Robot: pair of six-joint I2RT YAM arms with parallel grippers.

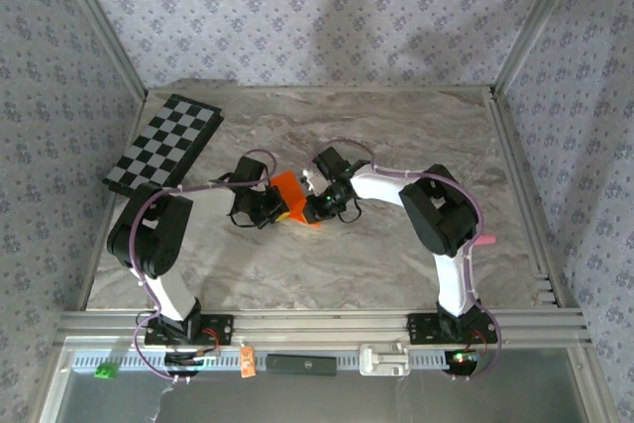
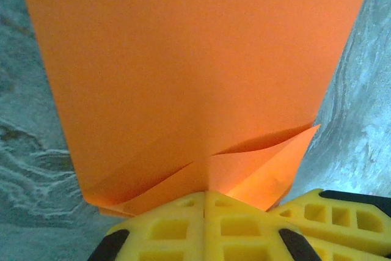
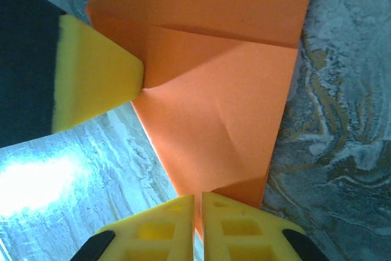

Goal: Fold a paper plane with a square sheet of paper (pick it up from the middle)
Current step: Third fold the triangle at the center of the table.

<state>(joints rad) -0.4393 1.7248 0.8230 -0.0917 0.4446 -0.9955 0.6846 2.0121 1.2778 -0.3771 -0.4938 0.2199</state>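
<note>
The orange square sheet of paper [image 1: 290, 188] lies creased and partly folded on the marble table between the two arms. In the left wrist view the sheet [image 2: 195, 59] spreads wide, with two diagonal flaps meeting at my left gripper [image 2: 206, 195], which is shut on its near edge. In the right wrist view the sheet [image 3: 226, 102] narrows towards my right gripper [image 3: 197, 198], whose jaws are slightly open around its tip, with orange showing in the slit between them. The left gripper [image 1: 282, 207] and right gripper [image 1: 312, 207] stand close together. A left finger [image 3: 98, 80] touches the sheet at a crease.
A black-and-white checkerboard [image 1: 163, 144] lies at the far left of the table. Patterned walls and metal posts enclose the table on three sides. A rail runs along the near edge by the arm bases.
</note>
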